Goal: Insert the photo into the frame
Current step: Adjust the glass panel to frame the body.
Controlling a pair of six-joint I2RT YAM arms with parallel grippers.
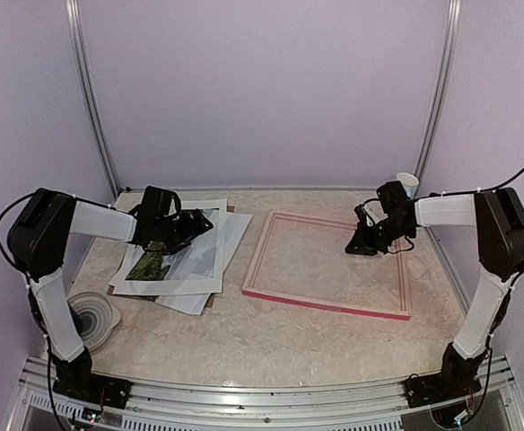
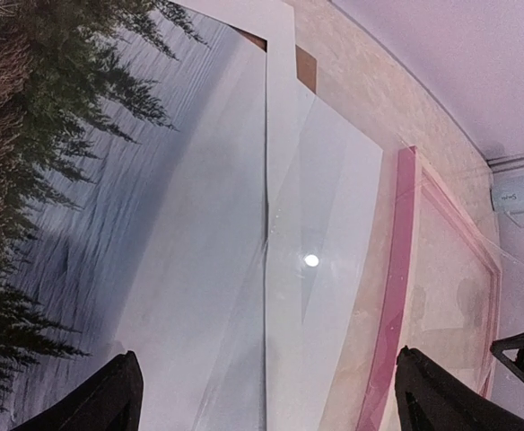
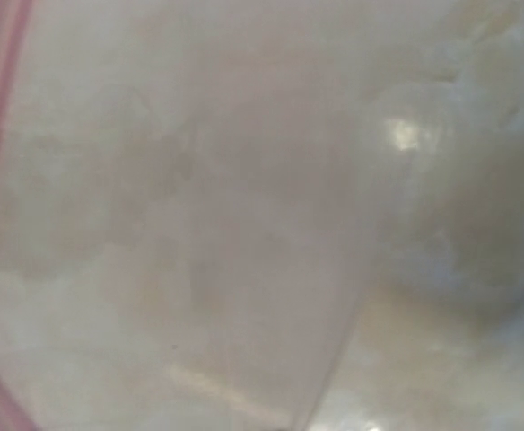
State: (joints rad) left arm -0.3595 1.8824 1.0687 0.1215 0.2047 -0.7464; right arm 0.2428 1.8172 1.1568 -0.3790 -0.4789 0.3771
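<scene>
Our left gripper (image 1: 183, 235) hangs wide open over the rectangular tree-and-water landscape print (image 1: 152, 266) on white sheets (image 1: 201, 262); the thin pink-red rectangular frame (image 1: 325, 305) lies at its three o'clock, beneath our clenched right gripper (image 1: 362, 244).

The overhead camera sits above and behind both arm bases. From well back it looks down and forward across the whole table (image 1: 271, 337), taking in the left hand (image 1: 186, 235) and the right hand (image 1: 362, 244). The left wrist camera looks out past its hand's fingertips, low over the photo (image 2: 56, 180) just below, with the frame (image 2: 392, 296) off to the right. The right wrist camera is so close to the table that its view is blurred. Only the frame's pink edge shows, to one side of that hand. The overhead and left wrist views share the photo, the frame and the right hand.
</scene>
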